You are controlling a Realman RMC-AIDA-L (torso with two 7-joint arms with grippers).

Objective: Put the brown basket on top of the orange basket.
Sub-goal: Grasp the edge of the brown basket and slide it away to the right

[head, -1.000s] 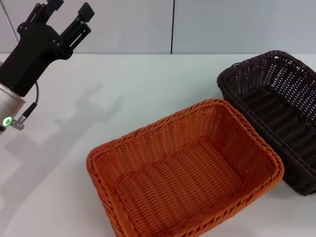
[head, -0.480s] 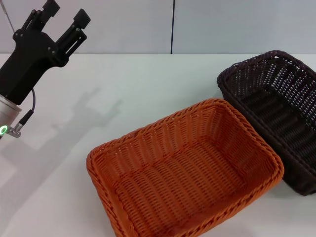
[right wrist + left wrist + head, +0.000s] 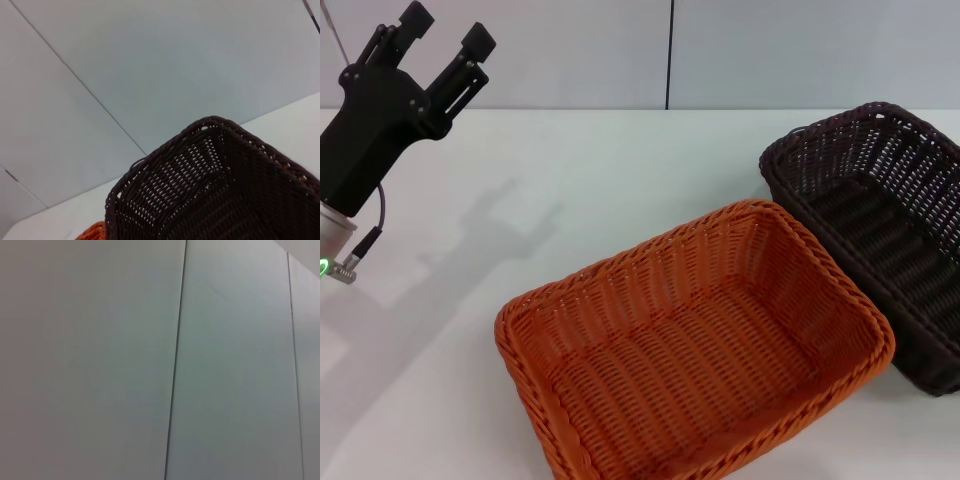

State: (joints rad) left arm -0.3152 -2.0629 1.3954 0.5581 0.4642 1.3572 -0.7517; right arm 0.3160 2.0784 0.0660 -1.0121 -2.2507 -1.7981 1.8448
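Brown basket not yet picked, sitting on the desk beside the orange one.

Brown basket (image 3: 880,225) sits at right, its long side touching the orange basket (image 3: 695,345) on the white desk (image 3: 610,170). Looks light and stiff, open weave with some flex; braided rim is the obvious grip, pinched over a side wall. Left end effector (image 3: 442,32) is raised at far left, fingers spread, empty. Right end effector not visible; its wrist view looks over the brown basket's rim.
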